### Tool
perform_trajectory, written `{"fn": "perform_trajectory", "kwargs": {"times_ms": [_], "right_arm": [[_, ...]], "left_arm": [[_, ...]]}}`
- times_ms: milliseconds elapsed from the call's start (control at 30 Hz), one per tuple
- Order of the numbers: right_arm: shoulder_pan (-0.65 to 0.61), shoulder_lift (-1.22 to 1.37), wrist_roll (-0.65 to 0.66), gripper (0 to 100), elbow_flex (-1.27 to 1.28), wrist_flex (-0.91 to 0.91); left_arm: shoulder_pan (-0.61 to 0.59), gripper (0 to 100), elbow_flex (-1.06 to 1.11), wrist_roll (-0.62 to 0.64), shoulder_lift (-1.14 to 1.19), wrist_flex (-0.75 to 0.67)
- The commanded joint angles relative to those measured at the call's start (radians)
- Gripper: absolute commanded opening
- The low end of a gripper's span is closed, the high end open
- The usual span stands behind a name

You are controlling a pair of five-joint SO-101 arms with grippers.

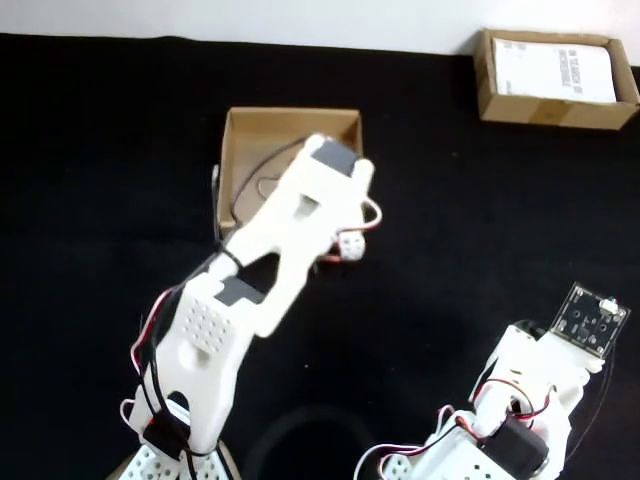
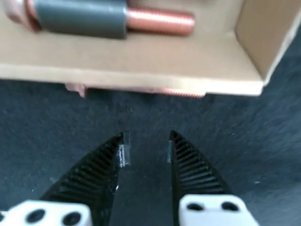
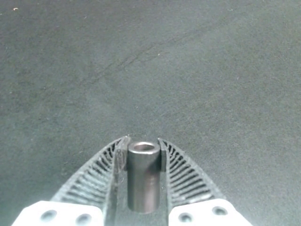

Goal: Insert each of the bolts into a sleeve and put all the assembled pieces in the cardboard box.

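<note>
Bolt lies against cardboard box, before spread left pincer; right pincer pinches sleeve.

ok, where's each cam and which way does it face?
High: fixed above, looking down on the table; left arm, right arm and the box show.
Left wrist: on left arm, facing past the open left claw to the box and a sleeved bolt inside.
Right wrist: on right arm, facing table past the right claw, shut on a sleeve.
Shared: box, in high and left wrist.
</note>
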Motion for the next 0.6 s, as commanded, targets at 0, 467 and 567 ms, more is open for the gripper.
{"fn": "perform_trajectory", "kwargs": {"times_ms": [0, 467, 567], "right_arm": [[-0.004, -0.01, 0.006, 0.6, -0.008, -0.019], [-0.012, -0.01, 0.009, 0.6, -0.002, -0.019], [-0.012, -0.008, 0.011, 0.6, -0.002, -0.019]], "left_arm": [[-0.007, 15, 0.004, 0.015, -0.013, 0.011], [-0.079, 15, 0.004, 0.112, -0.002, -0.121], [-0.082, 15, -0.001, 0.112, 0.045, -0.138]]}}
